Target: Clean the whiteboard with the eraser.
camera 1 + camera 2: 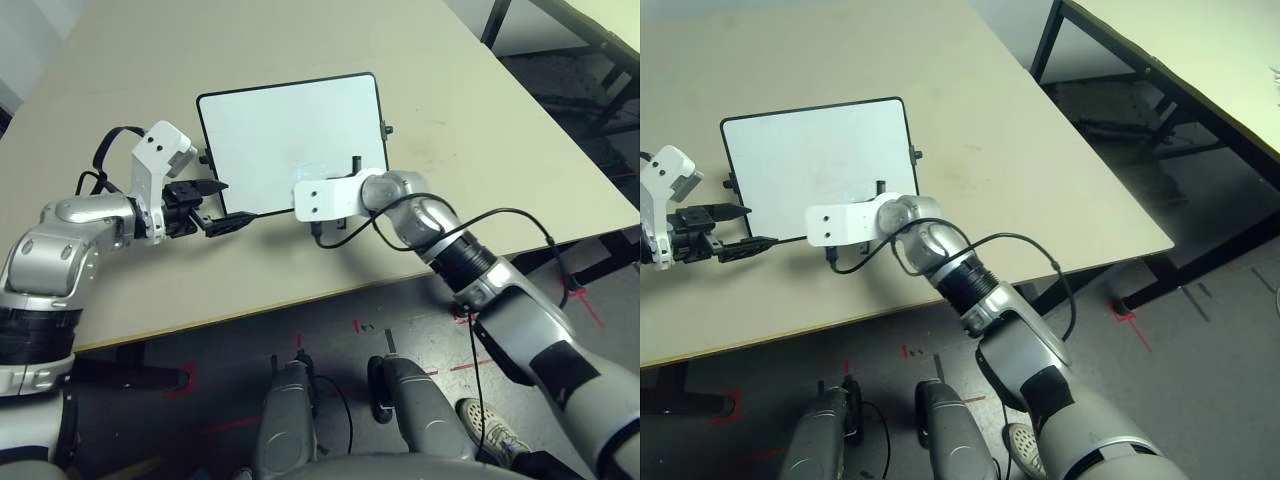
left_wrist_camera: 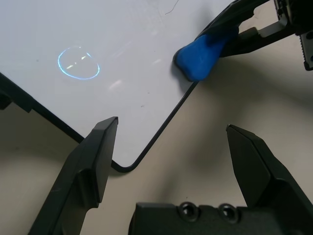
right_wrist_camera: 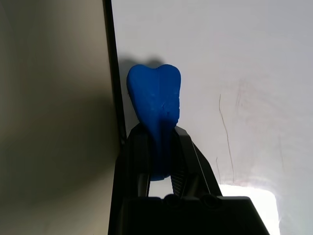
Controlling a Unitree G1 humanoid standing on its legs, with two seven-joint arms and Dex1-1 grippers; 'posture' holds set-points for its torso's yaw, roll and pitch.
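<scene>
Head views, my entries: one beige counter (image 1: 450, 170) carrying the whiteboard (image 1: 290, 135), which lies flat toward the far middle. My left claw (image 1: 218, 205) sits at the board's near left corner, jaws spread wide with nothing between them. My right arm reaches in over the board's near edge; its white housing (image 1: 322, 198) covers the fingers here. A second table (image 1: 1200, 60) stands far right, across a gap of floor (image 1: 1200, 330).

Left wrist view: my left claw's two black fingers (image 2: 93, 161) stand well apart, straddling the board's rounded corner (image 2: 124, 166) without touching it. Beyond them, the eraser (image 2: 203, 56) is a bright blue block pressed on the board just inside its black frame, held by my right claw (image 2: 230, 34).

Right wrist view: right claw (image 3: 161, 154) clenched on the eraser (image 3: 155, 100), which juts out past the fingertips and rests on the white surface beside the frame edge (image 3: 113, 73). Faint thin dark marks (image 3: 225, 132) run on the board to one side of the eraser.
</scene>
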